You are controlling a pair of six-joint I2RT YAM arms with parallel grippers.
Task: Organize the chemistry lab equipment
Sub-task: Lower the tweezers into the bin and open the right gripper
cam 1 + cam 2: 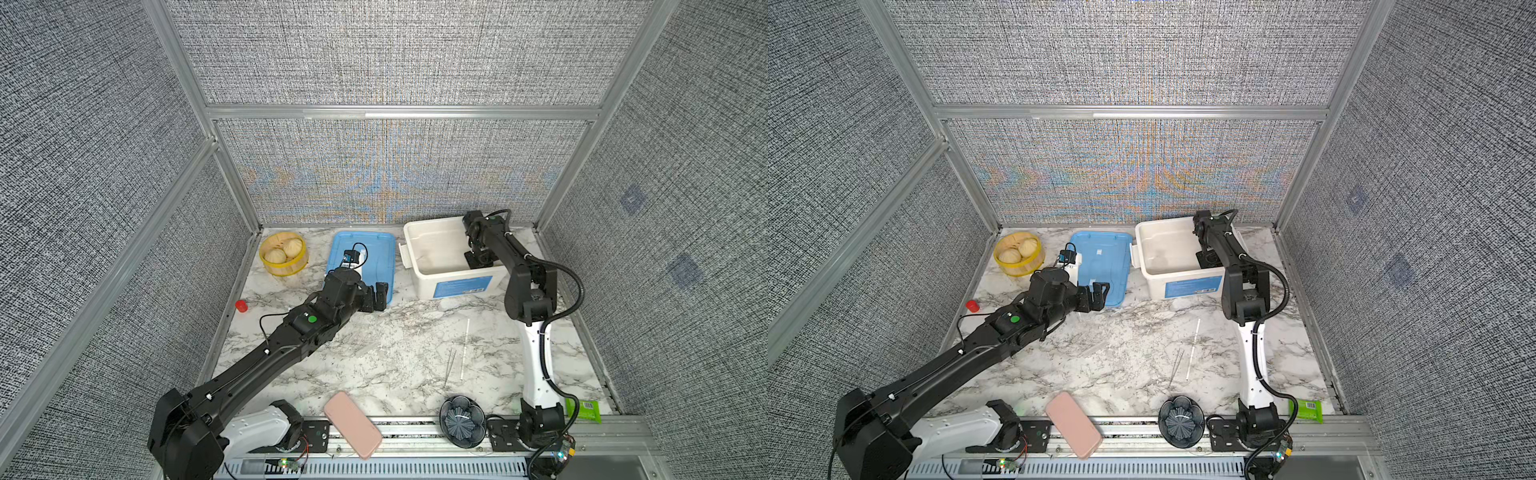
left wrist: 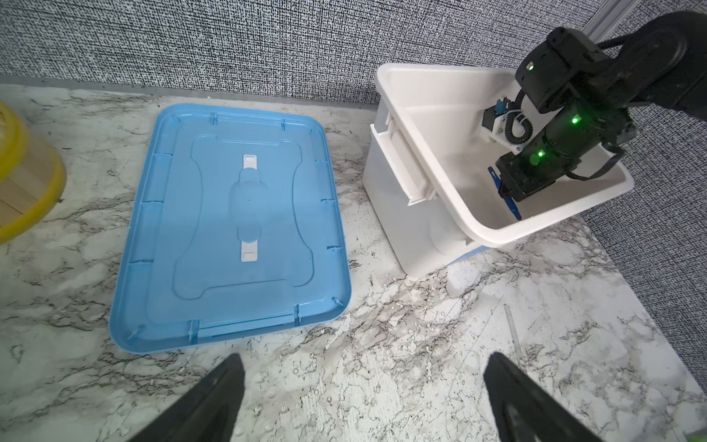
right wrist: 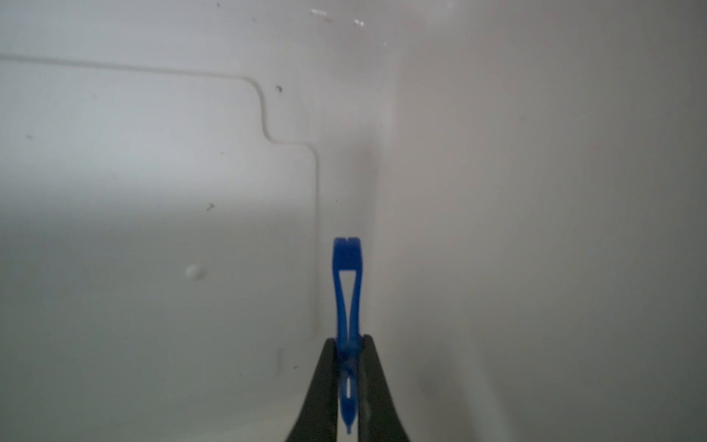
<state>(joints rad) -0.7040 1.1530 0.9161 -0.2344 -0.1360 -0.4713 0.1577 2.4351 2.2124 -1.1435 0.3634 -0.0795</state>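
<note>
My right gripper [image 3: 348, 342] is shut on the dark blue tweezers [image 3: 346, 260] and holds them low inside the white bin [image 1: 415, 232], close to a corner of its floor. The left wrist view shows those tweezers [image 2: 510, 204] under that gripper, inside the bin [image 2: 421, 70]. My left gripper [image 2: 365, 358] is wide open with nothing between its fingers, and hovers over bare marble at the near edge of the blue lid [image 2: 229, 214]. In both top views thin silver tweezers [image 1: 450, 365] and a long white stick [image 1: 464, 349] lie side by side on the table in front of the bin.
A yellow steamer basket [image 1: 284, 253] with buns stands at the back left. A small red cup [image 1: 241, 306] is near the left wall. A pink case [image 1: 352, 424], a dark flower-shaped bowl [image 1: 462, 421] and a green packet [image 1: 586, 409] sit along the front edge.
</note>
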